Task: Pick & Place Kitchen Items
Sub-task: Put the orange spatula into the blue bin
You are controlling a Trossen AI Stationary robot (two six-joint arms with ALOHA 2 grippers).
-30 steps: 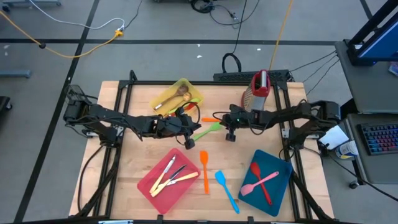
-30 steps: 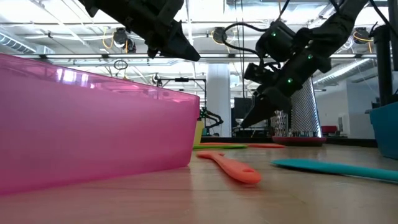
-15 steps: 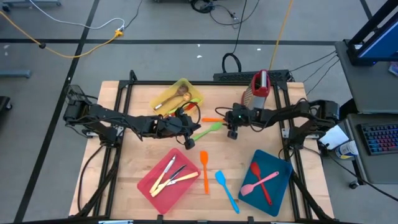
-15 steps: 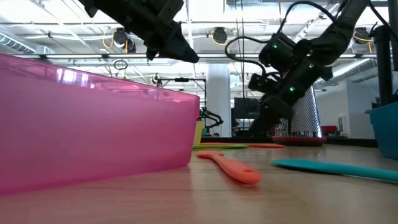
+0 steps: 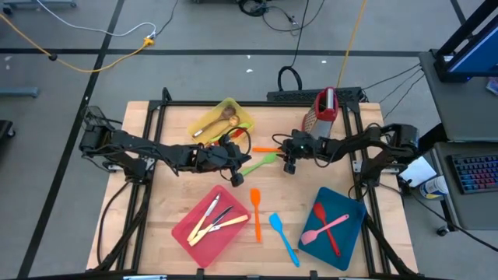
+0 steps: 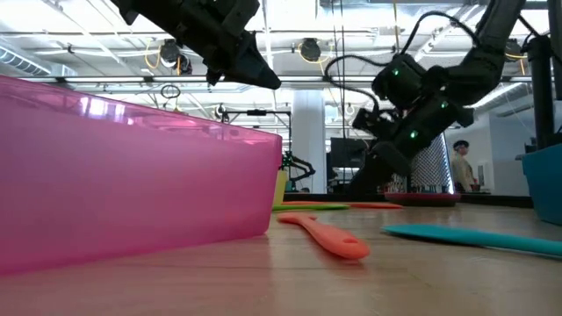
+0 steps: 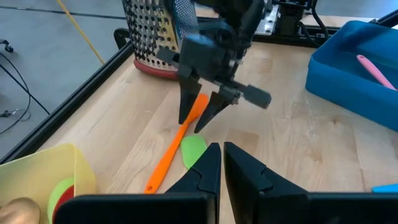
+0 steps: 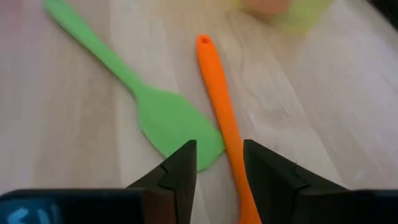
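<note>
An orange spatula and a green spatula lie flat on the wooden table, side by side near its middle. My right gripper is open and points down over the orange spatula. One finger stands on each side of its handle; I cannot tell whether they touch it. My left gripper is shut on nothing and hovers above the green spatula, just left of the right gripper. Another orange spatula and a blue one lie nearer the front edge.
A yellow tray with wooden spoons stands at the back. A pink-red tray with pale cutlery sits front left. A blue tray with a pink spoon and a red utensil sits front right. A metal grater stands behind the right gripper. A person stands in the room.
My right gripper has gone down toward the orange spatula near the table's middle, and its fingers have parted from shut to open.
</note>
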